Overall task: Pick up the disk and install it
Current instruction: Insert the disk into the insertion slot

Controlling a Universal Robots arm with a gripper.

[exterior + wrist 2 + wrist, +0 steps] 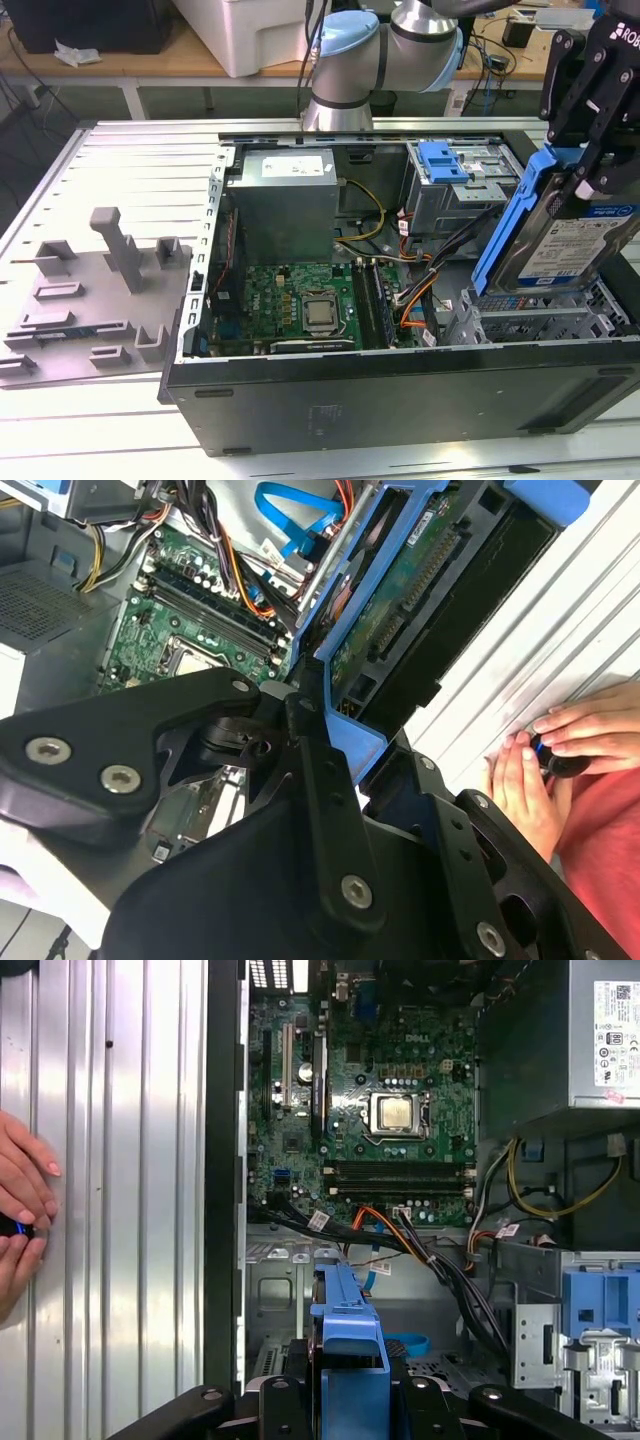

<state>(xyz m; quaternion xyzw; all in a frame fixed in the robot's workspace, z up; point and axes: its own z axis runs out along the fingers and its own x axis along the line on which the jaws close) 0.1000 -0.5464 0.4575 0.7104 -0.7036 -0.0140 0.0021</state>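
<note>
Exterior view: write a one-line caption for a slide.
The gripper holds the disk tilted above the open computer case, at the exterior view's right.

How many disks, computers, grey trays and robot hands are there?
disk: 1
computer: 1
grey tray: 1
hand, holding the disk: 1
Total: 4

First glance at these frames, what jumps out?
The black gripper grips the silver hard disk in blue plastic rails, tilted above the metal drive cage at the exterior view's right. The open black computer case shows its green motherboard; a grey moulded tray sits at that view's left.
</note>
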